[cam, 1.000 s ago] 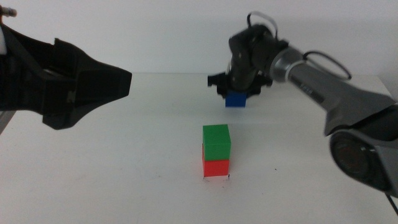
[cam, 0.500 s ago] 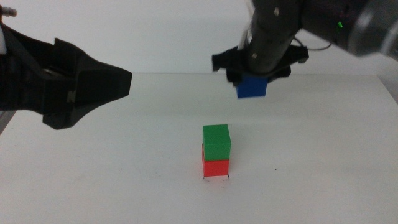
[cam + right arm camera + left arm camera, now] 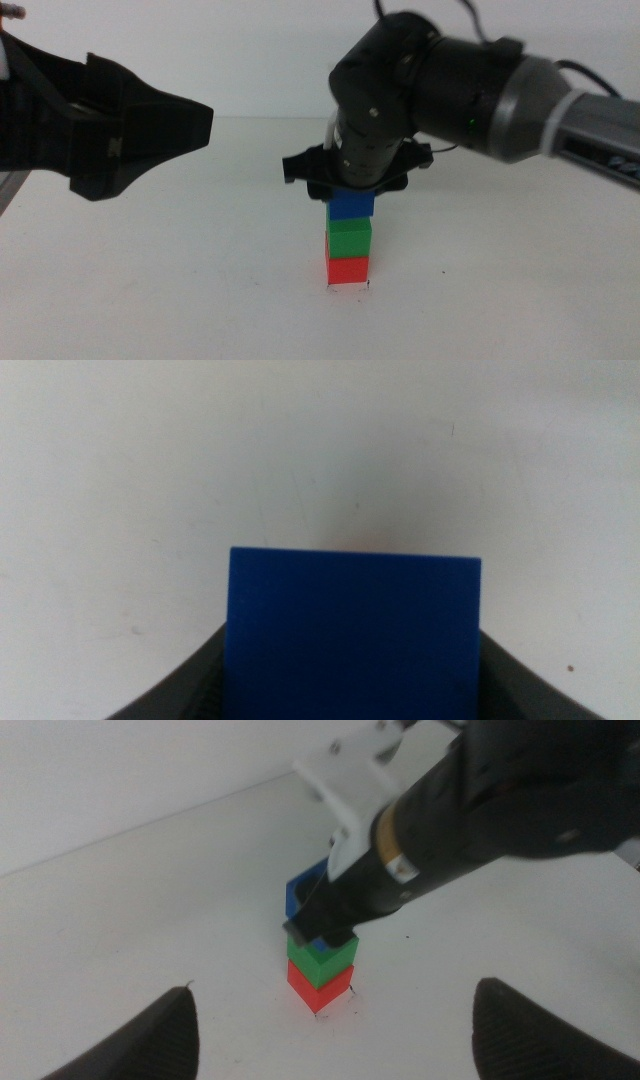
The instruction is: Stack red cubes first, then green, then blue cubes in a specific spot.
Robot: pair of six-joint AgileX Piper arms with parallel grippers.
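A red cube [image 3: 347, 269] rests on the white table with a green cube [image 3: 349, 236] stacked on it. A blue cube [image 3: 352, 205] hangs just above the green one, and my right gripper [image 3: 350, 192] is shut on it from above. In the right wrist view the blue cube [image 3: 353, 633] fills the space between the jaws and hides the cubes beneath. The left wrist view shows the stack from the side: red cube [image 3: 318, 986], green cube [image 3: 322, 957], and the blue cube [image 3: 298, 895] above them partly behind the right arm. My left gripper [image 3: 330, 1030] hangs open, off to the left of the stack and above the table.
The white table [image 3: 200, 250] holds nothing else near the stack. A small white marker [image 3: 347, 287] lies under the red cube. The right arm [image 3: 480, 85] reaches in from the right above the stack.
My right gripper carried the blue cube from the far side of the table, lifted it, then brought it forward to just above the green cube. The left arm stayed still.
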